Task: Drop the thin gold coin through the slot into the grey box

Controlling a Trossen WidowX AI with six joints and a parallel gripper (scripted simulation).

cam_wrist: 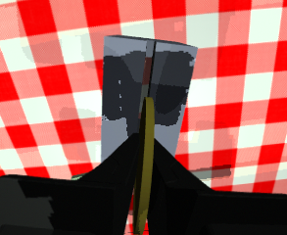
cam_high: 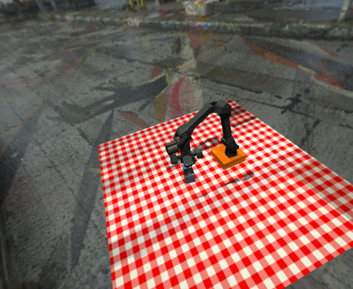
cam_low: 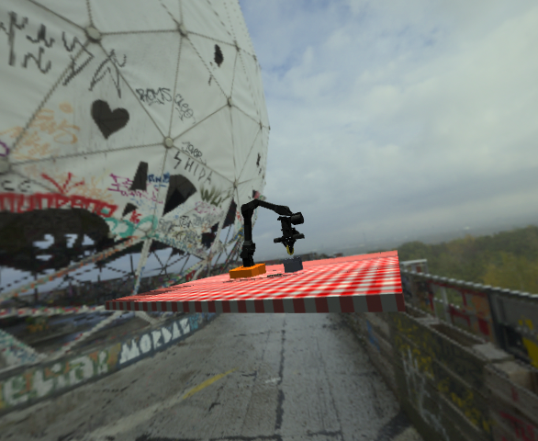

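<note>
Gripper is pinching coin edge-on above box near the desk's middle — next, aligning with slot — then releasing.

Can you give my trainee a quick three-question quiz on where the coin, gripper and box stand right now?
1. True or false: the gripper is shut on the coin.
2. In the wrist view, the coin's edge lines up with which feature of the grey box?
3. Is the coin touching the box: yes, no, or cannot tell?

Key: 1. True. 2. The slot in its lid. 3. No; the exterior view shows a gap above the box.
</note>
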